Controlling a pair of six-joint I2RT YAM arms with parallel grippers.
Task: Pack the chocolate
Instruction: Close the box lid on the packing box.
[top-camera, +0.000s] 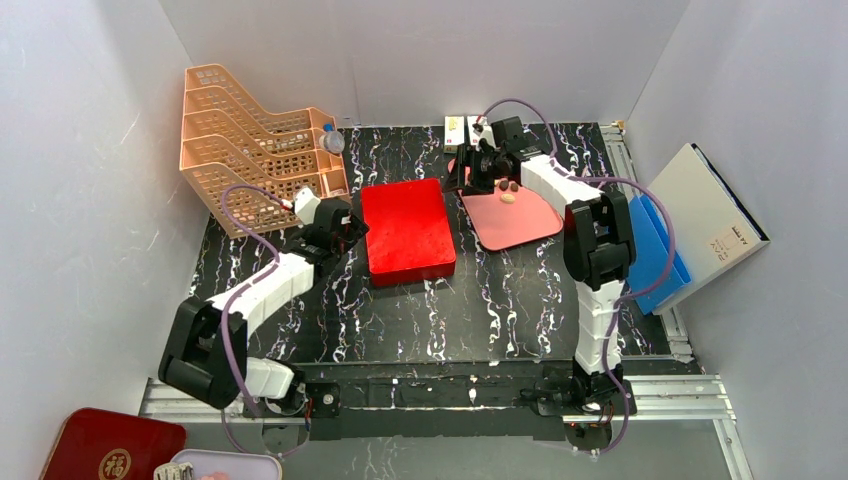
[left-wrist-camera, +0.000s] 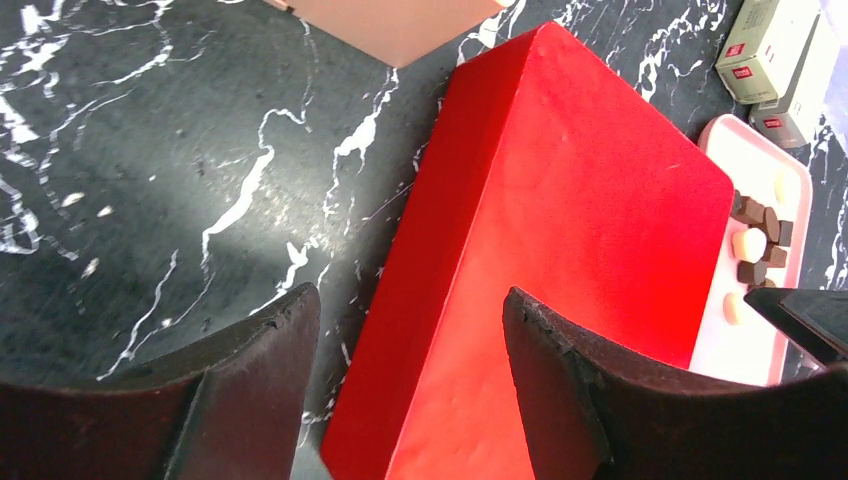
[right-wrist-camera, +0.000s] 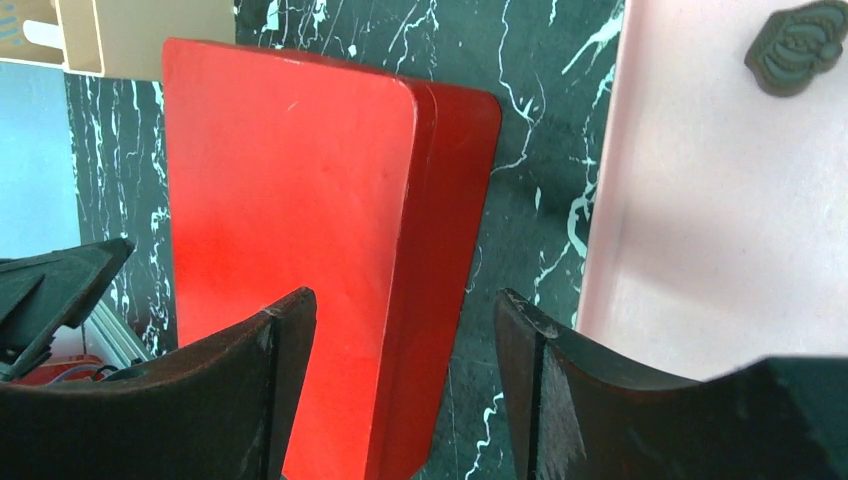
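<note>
The chocolate (top-camera: 508, 190) is a few dark brown and pale pieces on a pink tray (top-camera: 520, 225) right of a closed red box (top-camera: 407, 232). In the left wrist view several pieces (left-wrist-camera: 755, 240) lie on the tray's (left-wrist-camera: 745, 345) far part. One dark embossed piece (right-wrist-camera: 797, 45) shows in the right wrist view. My left gripper (top-camera: 356, 230) is open and empty, its jaws straddling the red box's (left-wrist-camera: 560, 200) left edge (left-wrist-camera: 408, 300). My right gripper (top-camera: 465, 175) is open and empty (right-wrist-camera: 402, 298), between the red box (right-wrist-camera: 300, 200) and the tray (right-wrist-camera: 700, 250).
An orange file rack (top-camera: 255, 150) with a small bottle (top-camera: 331, 140) stands at the back left. Two small white cartons (top-camera: 462, 128) lie behind the tray. Blue and white folders (top-camera: 700, 215) lean at the right. A red tin (top-camera: 110, 450) sits off the table, bottom left.
</note>
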